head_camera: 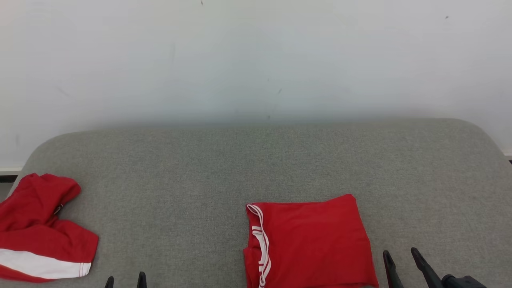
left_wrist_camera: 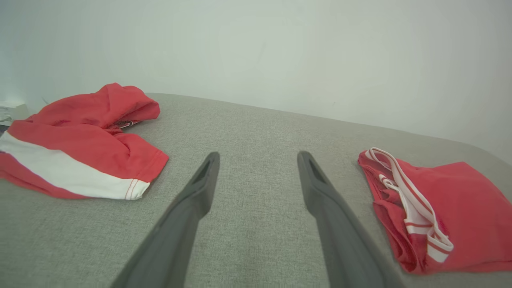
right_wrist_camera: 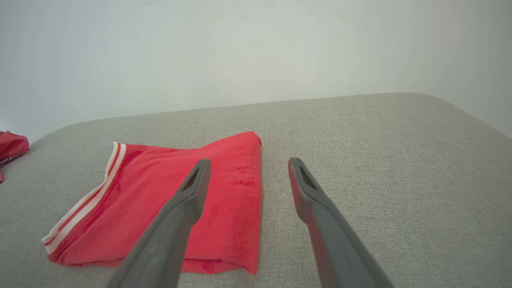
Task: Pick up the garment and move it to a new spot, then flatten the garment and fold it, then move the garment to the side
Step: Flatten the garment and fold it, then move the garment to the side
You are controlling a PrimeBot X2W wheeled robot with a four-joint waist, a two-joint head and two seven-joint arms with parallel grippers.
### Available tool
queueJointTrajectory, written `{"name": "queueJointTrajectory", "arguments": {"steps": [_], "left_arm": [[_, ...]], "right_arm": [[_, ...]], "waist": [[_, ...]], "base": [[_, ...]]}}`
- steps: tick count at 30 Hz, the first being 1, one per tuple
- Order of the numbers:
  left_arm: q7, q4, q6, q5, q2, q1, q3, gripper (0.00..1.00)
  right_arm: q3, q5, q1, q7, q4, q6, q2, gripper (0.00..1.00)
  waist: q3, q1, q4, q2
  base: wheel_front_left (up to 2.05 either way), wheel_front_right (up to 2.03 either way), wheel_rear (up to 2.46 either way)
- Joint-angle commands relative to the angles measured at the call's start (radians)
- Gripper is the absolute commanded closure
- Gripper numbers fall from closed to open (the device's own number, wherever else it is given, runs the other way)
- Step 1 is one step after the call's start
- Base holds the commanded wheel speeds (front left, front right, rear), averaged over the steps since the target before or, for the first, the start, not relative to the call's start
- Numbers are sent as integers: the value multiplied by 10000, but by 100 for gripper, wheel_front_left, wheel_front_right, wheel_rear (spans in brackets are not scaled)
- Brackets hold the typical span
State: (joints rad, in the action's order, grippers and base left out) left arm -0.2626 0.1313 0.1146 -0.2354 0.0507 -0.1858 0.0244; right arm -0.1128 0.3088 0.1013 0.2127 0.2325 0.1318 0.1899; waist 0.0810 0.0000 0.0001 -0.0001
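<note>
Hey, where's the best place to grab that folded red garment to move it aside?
Probably take the folded red garment by its plain right edge, from the right, where the open right gripper sits beside it. That edge looks like a closed fold, so the layers should lift together; the white-trimmed edge has loose layers that could splay.
</note>
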Motion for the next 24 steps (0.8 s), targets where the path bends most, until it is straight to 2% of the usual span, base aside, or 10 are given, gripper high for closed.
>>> {"name": "queueJointTrajectory", "arguments": {"steps": [1, 24], "left_arm": [[-27, 39, 27, -46, -9, -139, 76, 0], [-27, 91, 46, -199, -9, -13, 174, 0]], "right_arm": [[-45, 39, 23, 67, 12, -24, -61, 0], [76, 262, -192, 193, 199, -24, -271, 0]], "waist": [[96, 0, 1, 1], [-47, 0, 62, 1]], "base": [[0, 0, 0], [0, 0, 0]]}}
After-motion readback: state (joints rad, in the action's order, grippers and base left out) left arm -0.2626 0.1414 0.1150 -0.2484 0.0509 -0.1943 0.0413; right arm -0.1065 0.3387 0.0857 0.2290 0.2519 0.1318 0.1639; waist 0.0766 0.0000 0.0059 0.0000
